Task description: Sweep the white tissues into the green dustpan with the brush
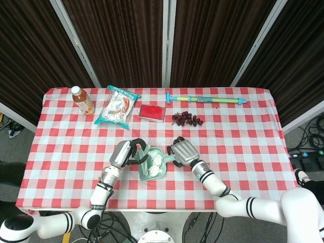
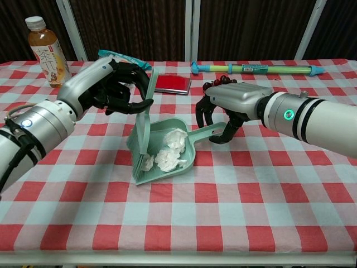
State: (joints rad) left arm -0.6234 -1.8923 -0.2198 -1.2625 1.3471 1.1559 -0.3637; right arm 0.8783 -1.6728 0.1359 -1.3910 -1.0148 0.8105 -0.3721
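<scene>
The green dustpan (image 2: 184,146) (image 1: 158,169) lies on the checked table near the front middle, with white tissues (image 2: 169,154) (image 1: 155,163) inside it. My right hand (image 2: 231,106) (image 1: 183,152) grips the dustpan's handle. My left hand (image 2: 109,86) (image 1: 126,153) holds the pale green brush (image 2: 140,135) (image 1: 142,161) upright, its bristle end down at the pan's open left mouth, touching a tissue there.
At the back of the table stand a tea bottle (image 2: 45,50), a snack bag (image 1: 118,106), a red wallet (image 1: 152,112), dark grapes (image 1: 187,119) and a long green water squirter (image 2: 254,68). The table's front edge is close to the dustpan.
</scene>
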